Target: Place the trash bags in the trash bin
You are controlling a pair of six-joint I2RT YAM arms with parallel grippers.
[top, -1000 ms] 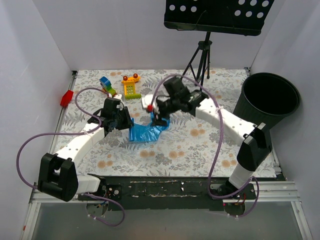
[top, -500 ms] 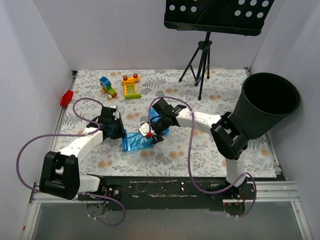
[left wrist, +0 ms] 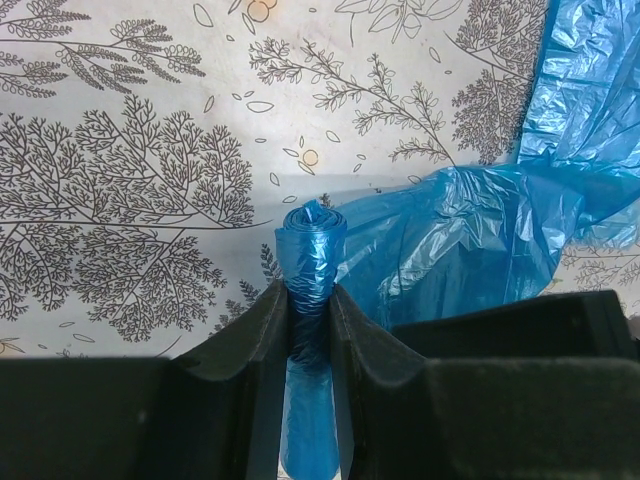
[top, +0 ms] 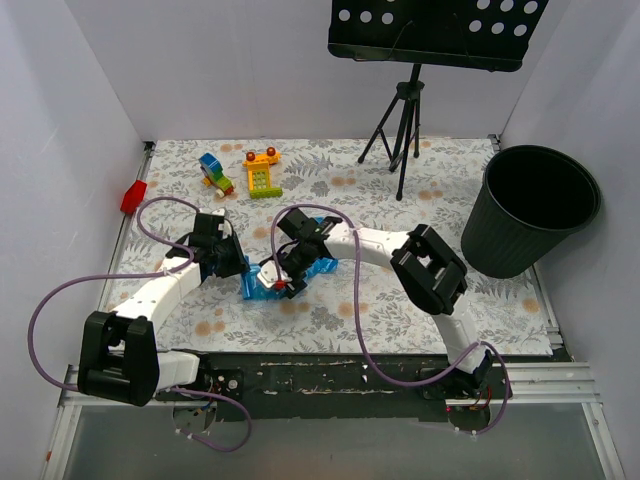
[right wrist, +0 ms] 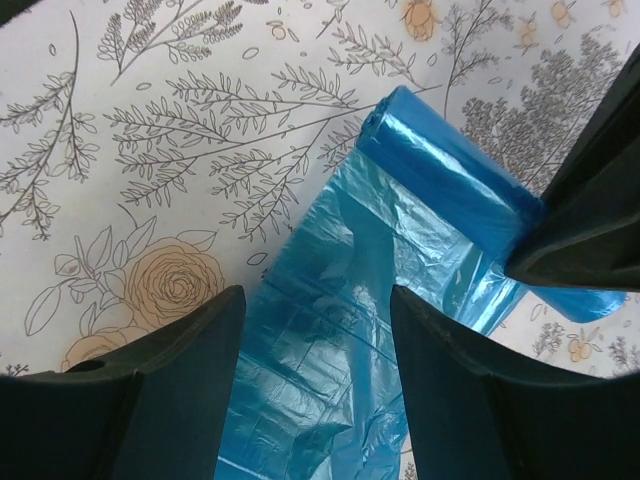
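My left tool (left wrist: 308, 295) is pinching the tight roll (left wrist: 310, 235) of blue trash bags, one finger pressed to each side of it. A loose sheet (left wrist: 470, 240) trails off that roll across the flowered tabletop (left wrist: 120, 150). My right tool (right wrist: 312, 300) has dropped from high over the middle of the tabletop to just above that sheet. Its fingers are spread with the film between them, not closed on it. Over the same second the held roll has shifted a little toward me and to my left as my left arm drew back. I read this as setting up a second hold, not carrying. The bags lie on the tabletop, well apart from the trash bin (top: 515, 250) at the far right.

The roll's lower end is lost between my left fingers. From above, my right tool covers most of the film, and I cannot tell how many bags there are. The bin's inside shows only black. At the back, the music stand (top: 430, 35) is cut off by the top edge.
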